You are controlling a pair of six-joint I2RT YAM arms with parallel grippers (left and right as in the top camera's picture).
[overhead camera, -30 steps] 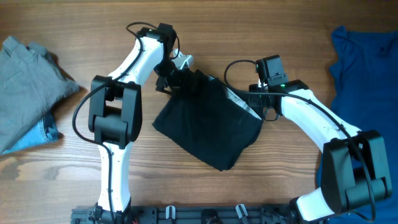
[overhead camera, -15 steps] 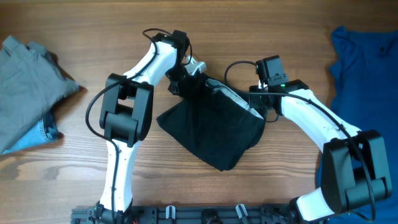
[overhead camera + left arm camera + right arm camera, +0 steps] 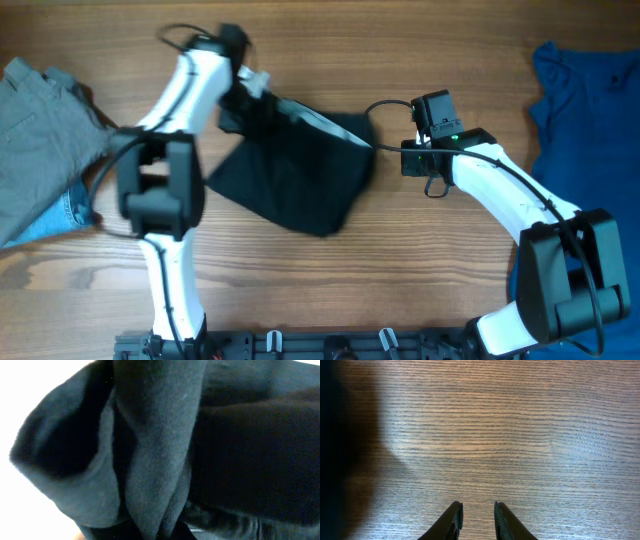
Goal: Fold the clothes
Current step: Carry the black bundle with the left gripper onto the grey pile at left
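Note:
The black shorts [image 3: 290, 165] lie bunched on the table's middle, a pale inner strip showing along their top edge. My left gripper [image 3: 240, 92] is shut on their upper left corner. Dark folded fabric [image 3: 165, 450] fills the left wrist view and hides its fingers. My right gripper [image 3: 392, 155] sits just off the shorts' right edge, apart from them. In the right wrist view its jaws [image 3: 477, 506] stand a little apart over bare wood with nothing between them. A dark blur that may be the shorts [image 3: 335, 460] shows at the left edge.
A grey garment [image 3: 40, 140] lies at the far left with light blue denim [image 3: 70, 212] under it. A bright-blue garment [image 3: 585, 90] lies at the far right, beside the right arm. Bare wood shows between the shorts and the table's front rail.
My left gripper shut on the shorts' corner, then swung left and dragged the shorts with it. The shorts' right edge pulled away from my right gripper, whose jaws have narrowed.

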